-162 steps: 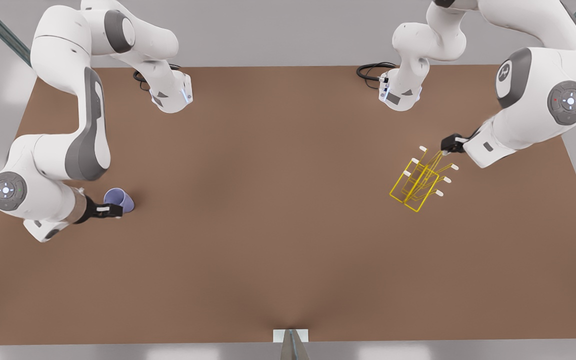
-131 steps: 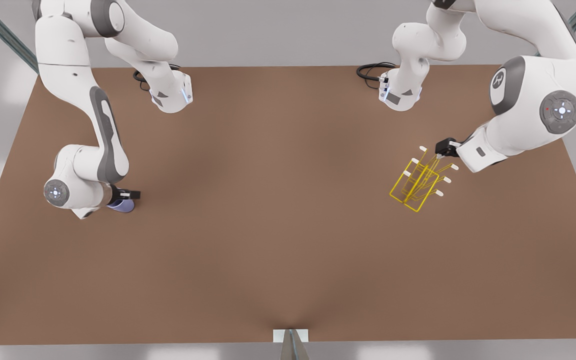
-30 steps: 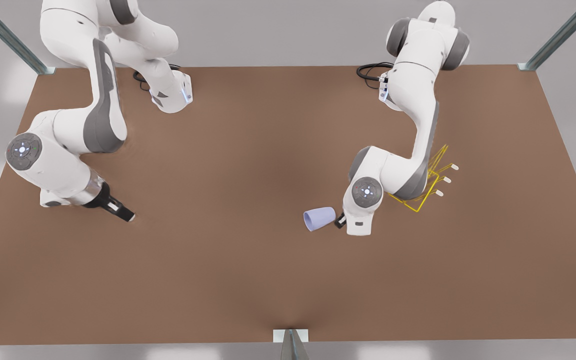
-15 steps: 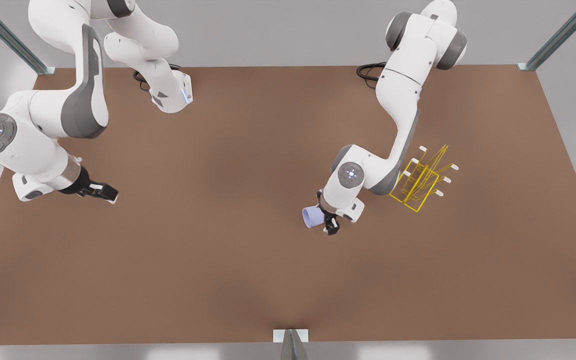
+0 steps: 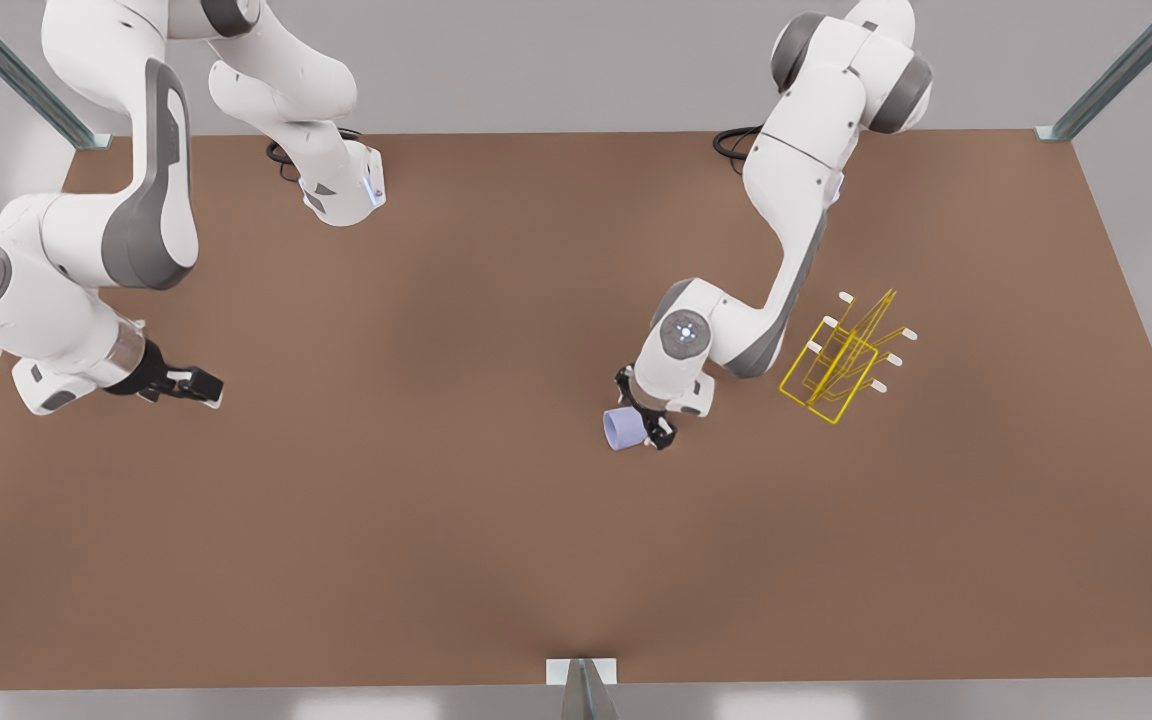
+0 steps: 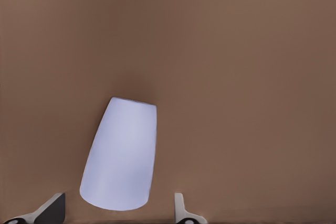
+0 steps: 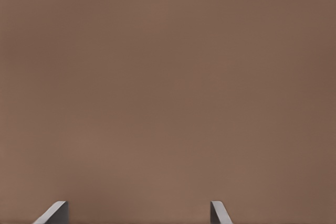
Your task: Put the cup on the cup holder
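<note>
Brown table (image 5: 456, 520); pale lavender tapered cup (image 5: 622, 429) on side, left gripper (image 5: 643, 414) jaws spread around it; right gripper (image 5: 194, 385) jaws spread.

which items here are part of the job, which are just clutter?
In the job:
- cup, on its side between the open left gripper
- cup holder, on the table at the front view's right

Not in the job:
- cables by the arm bases
- right gripper, open, waiting at the front view's left

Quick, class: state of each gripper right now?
Left gripper: open, fingers either side of the cup, which lies on the table, not gripped.
Right gripper: open, holding nothing, waiting above the table.
</note>
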Motion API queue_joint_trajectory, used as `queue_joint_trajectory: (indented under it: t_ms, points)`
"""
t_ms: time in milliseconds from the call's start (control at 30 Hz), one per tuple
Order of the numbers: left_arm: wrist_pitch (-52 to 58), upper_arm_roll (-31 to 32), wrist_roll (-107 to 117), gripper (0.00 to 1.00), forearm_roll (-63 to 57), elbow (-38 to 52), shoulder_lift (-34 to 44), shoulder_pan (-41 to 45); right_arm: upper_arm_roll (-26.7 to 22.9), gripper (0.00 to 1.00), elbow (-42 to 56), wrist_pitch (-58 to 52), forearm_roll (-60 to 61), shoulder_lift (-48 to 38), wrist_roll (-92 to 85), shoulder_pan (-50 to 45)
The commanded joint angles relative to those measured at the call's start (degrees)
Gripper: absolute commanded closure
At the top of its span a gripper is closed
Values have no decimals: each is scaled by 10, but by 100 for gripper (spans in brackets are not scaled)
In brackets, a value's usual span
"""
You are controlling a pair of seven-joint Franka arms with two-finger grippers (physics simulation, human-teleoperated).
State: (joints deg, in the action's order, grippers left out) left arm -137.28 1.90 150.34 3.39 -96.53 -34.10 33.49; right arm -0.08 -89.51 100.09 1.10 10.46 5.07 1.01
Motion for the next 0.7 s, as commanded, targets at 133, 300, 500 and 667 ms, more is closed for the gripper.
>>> queue_joint_trajectory:
  t_ms: [133, 300, 500, 667]
  points:
    - [-19, 3, -107, 0, 30, 1, -19, -21, 0, 0, 2, 8, 1, 5, -59, 2]
    - [-7, 7, -208, 0, 28, -6, -16, -17, 0, 0, 7, 12, 1, 11, -59, 2]
    - [-17, 17, -216, 0, 28, -6, -33, -20, 0, 0, 9, 12, 3, 14, -62, 3]
    - [-11, 25, -215, 0, 29, -6, -36, -14, 0, 0, 8, 16, 3, 17, -63, 3]
